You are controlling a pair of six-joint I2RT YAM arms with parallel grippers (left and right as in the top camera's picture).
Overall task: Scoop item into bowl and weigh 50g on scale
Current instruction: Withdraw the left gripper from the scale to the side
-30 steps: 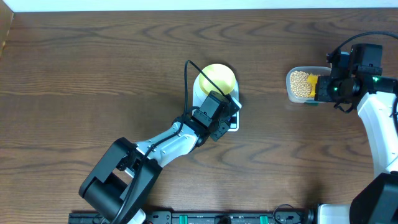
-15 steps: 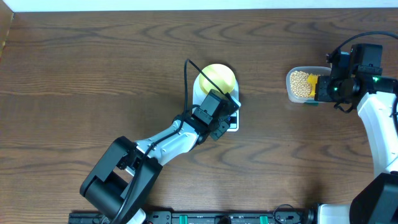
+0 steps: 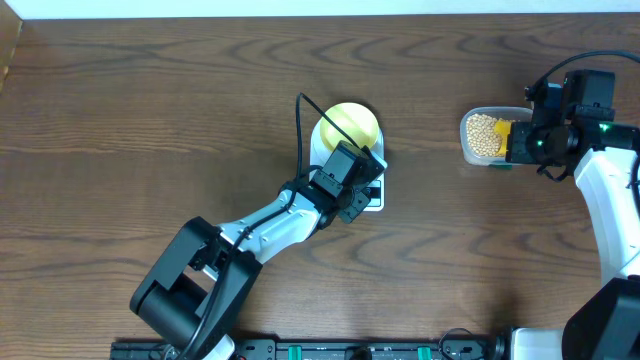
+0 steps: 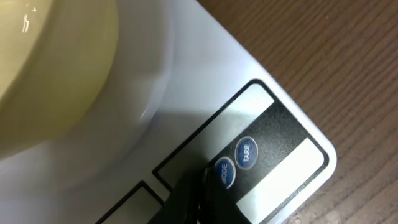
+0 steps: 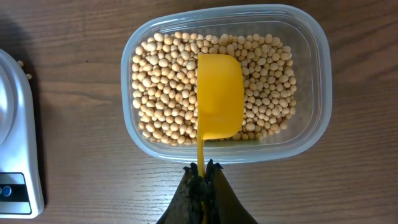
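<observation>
So the beans (image 5: 160,93) are nearly all piled in one clear container (image 5: 319,93), well off to the right of the scale (image 4: 208,78) going by the overhead view. Way too many to count. One yellow scoop (image 5: 219,93) lies on top of the pile, cup part over the beans. The right gripper (image 5: 202,177) is pinched tight on the end of its handle, just past the container's rim.

On the scale itself we've got one pale-yellow bowl (image 3: 348,126). The left gripper (image 4: 200,196) has its fingers pressed together, holding nothing, with the tip on the scale's dark panel right at the MODE button (image 4: 224,172). The TARE button (image 4: 246,152) is just beside it, so two buttons total. We can't tell if it's actually pushing.
</observation>
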